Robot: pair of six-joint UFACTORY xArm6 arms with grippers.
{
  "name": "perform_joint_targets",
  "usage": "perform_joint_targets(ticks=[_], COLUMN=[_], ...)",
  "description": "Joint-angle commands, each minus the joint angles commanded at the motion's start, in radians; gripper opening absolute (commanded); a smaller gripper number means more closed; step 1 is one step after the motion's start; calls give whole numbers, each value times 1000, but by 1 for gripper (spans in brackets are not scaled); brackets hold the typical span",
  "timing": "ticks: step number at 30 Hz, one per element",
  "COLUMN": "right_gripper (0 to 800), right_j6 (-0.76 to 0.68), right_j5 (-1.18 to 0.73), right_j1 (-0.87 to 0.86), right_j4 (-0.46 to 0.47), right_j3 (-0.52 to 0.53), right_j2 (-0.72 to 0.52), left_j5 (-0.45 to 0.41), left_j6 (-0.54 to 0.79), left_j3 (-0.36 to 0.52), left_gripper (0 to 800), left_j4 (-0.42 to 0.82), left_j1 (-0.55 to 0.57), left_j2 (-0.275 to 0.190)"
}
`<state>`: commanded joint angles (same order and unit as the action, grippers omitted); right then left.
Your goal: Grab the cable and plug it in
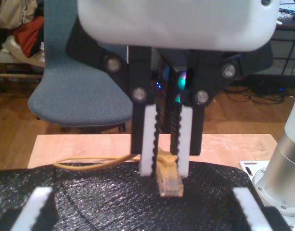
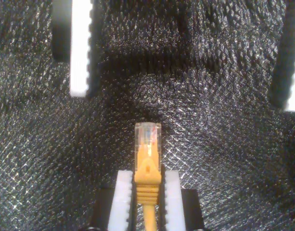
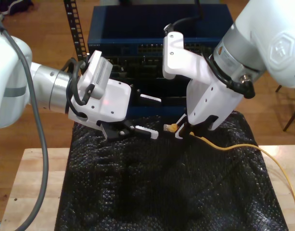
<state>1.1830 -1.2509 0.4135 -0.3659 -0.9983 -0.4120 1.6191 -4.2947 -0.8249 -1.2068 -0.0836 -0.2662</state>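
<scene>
The yellow-orange cable [image 3: 234, 147] runs in from the exterior view's right, and its clear plug [image 3: 170, 127] sticks out toward that view's left. My second gripper [image 2: 147, 177] is shut on the cable's boot just behind the plug [image 2: 147, 137]. It hangs from the arm on the exterior view's right, where my second gripper [image 3: 179, 131] is just above the black mat. My first gripper [image 3: 154, 116], on the arm at that view's left, is open and faces the plug with a small gap. In the first wrist view my first gripper [image 1: 145, 211] frames the held plug [image 1: 169, 182].
A black bubble-textured mat [image 3: 161, 192] covers the wooden table [image 3: 36, 183]. A blue rack unit [image 3: 157, 29] with a row of ports [image 3: 152, 48] stands behind both grippers. Beyond the table are a blue chair [image 1: 80, 91] and an arm base [image 1: 287, 168].
</scene>
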Motion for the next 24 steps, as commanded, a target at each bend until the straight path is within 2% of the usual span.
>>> perform_joint_targets(ticks=[7,11,18,22,24], right_gripper=[3,3,3,3,3], right_j6=[-5,-12,-25,-26,-26], right_j5=[0,0,0,2,0], right_j1=[2,2,9,11,11], right_j4=[0,0,0,0,0], right_j3=[-52,-87,-107,-109,-109], right_j2=[57,80,98,98,98], left_j5=[2,2,0,-3,-8], left_j6=[3,3,5,17,21], left_j3=[0,0,2,3,3], left_gripper=[769,729,701,646,593], left_j4=[0,2,3,3,2], left_j1=[0,0,-2,-3,-3], left_j2=[2,2,2,2,2])
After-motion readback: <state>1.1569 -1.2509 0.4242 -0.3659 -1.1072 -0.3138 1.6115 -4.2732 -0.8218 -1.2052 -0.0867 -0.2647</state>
